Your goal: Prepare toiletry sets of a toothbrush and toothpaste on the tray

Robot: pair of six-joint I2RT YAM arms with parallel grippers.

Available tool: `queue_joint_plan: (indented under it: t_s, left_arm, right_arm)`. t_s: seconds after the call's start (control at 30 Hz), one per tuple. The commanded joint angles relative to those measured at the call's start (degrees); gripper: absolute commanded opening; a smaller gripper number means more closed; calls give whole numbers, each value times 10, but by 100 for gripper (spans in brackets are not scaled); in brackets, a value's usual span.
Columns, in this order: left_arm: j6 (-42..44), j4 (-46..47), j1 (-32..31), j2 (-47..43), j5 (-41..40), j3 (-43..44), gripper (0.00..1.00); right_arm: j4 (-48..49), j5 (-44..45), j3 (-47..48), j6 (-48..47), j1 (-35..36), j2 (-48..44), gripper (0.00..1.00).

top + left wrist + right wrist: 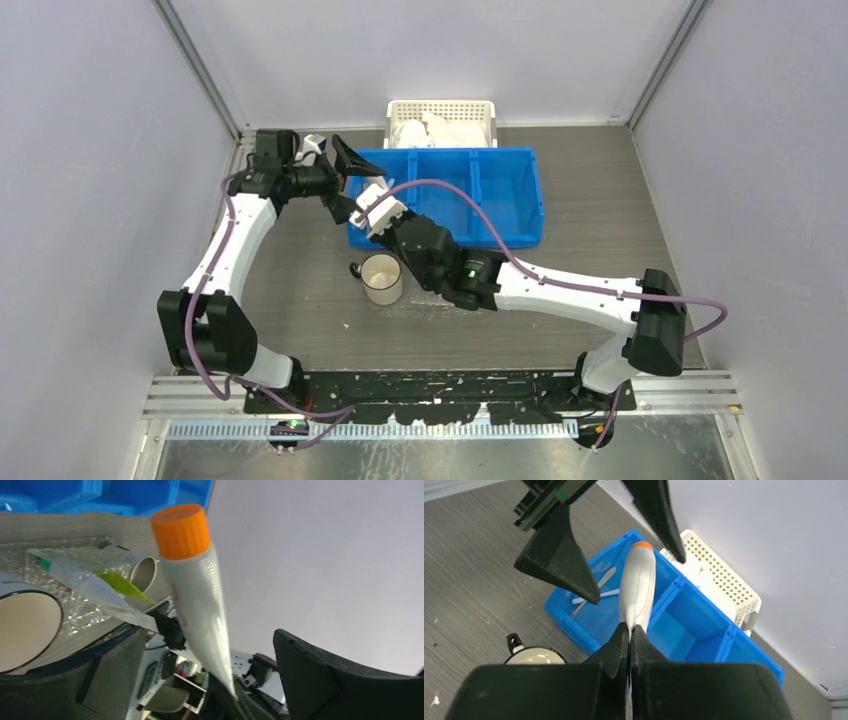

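Note:
A white toothpaste tube with an orange cap is held by its flat end in my shut right gripper, above the left end of the blue bin. My left gripper is open, one finger on each side of the tube near its cap, not touching it. In the left wrist view the tube stands between the open fingers. The clear tray holds a wrapped toothbrush and a white tube. More toothbrushes lie in the bin's left compartment.
The blue three-compartment bin sits at the back centre, with the white perforated basket behind it. A cream mug stands in front of the bin. A second cup stands by the tray.

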Motion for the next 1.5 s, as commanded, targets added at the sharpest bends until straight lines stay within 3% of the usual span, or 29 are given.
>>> queue_joint_plan:
  t_s: [0.0, 0.07, 0.27, 0.43, 0.53, 0.83, 1.17, 1.47]
  left_arm:
    - [118, -113, 6, -12, -43, 73, 100]
    - [162, -173, 10, -17, -84, 102, 100]
    - [240, -234, 15, -38, -190, 131, 100]
    - [283, -248, 14, -59, -254, 117, 100]
    - [295, -251, 14, -66, -265, 106, 100]
    - [321, -260, 15, -81, -285, 96, 100]
    - [336, -263, 15, -104, -301, 76, 100]
    - [357, -277, 14, -115, -335, 67, 100]
  right_arm:
    - [-74, -18, 87, 54, -14, -27, 1]
    - [-165, -29, 144, 81, -17, -32, 1]
    - [-492, -80, 378, 186, -17, -6, 1]
    - [-757, -156, 597, 296, -17, 57, 1]
    - [-853, -203, 681, 347, -17, 78, 1]
    - [-954, -265, 634, 446, -17, 56, 1]
    - [-1032, -284, 650, 426, -19, 142, 1]
    - [-1035, -258, 617, 418, -36, 186, 1]
